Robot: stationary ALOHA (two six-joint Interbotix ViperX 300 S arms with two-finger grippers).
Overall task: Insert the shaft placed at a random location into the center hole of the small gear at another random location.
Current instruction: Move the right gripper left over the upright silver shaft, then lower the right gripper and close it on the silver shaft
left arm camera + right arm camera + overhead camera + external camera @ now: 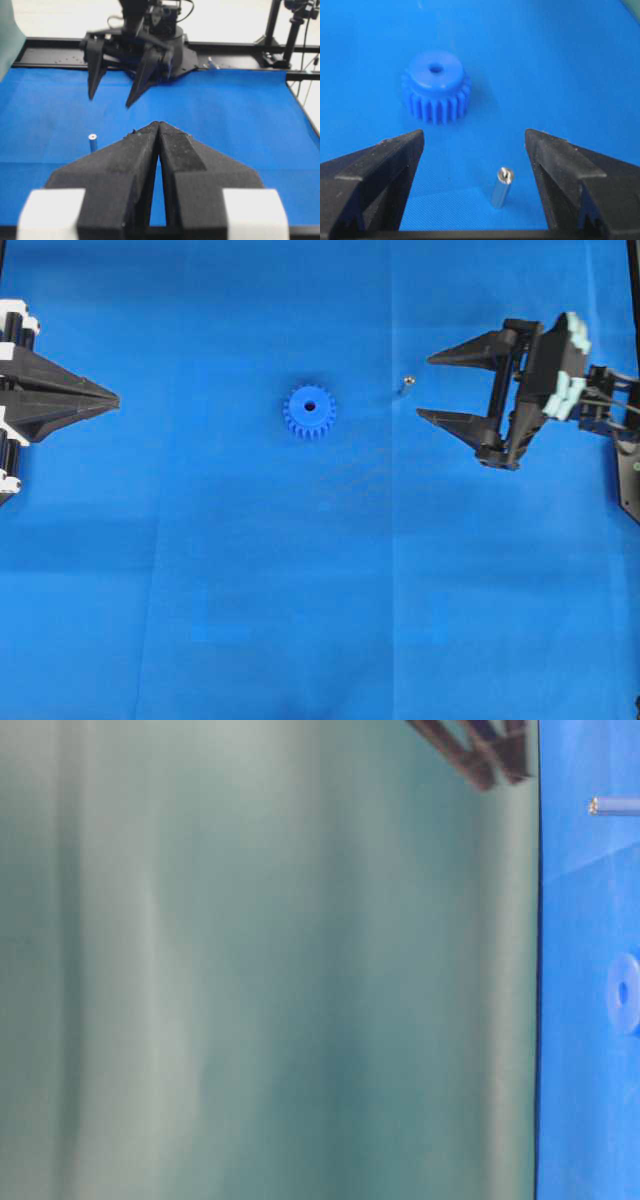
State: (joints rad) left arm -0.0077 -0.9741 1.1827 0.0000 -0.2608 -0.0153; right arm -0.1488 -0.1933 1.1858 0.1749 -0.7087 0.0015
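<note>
left end effector: The left end effector (112, 399) sits at the left edge of the table (300, 620), its two fingers pressed together to a point with nothing between them. I judge it is parked out of the way so the other arm has the working area to itself.

gear: The gear (309, 412) lies flat on the blue cloth, well clear of the left end effector's tip and apart from the right one, on the far side of the pin from it. Lying flat keeps its toothed rim down and its raised hub up, which suits a pin lowered from above.

center hole: The center hole (309, 406) faces up, dark and unblocked; nothing is in it yet.

pin: The pin (407, 383) stands upright on the cloth, shiny end up, just ahead of the right end effector's tips. In the right wrist view it stands between the two fingers, nearer the right-hand one, touching neither.

right end effector: The right end effector (428, 388) is spread wide and empty, fingers pointing toward the pin. The gap appears set so the fingers can straddle the pin before closing; I judge this is the approach for the pick-up.
</note>
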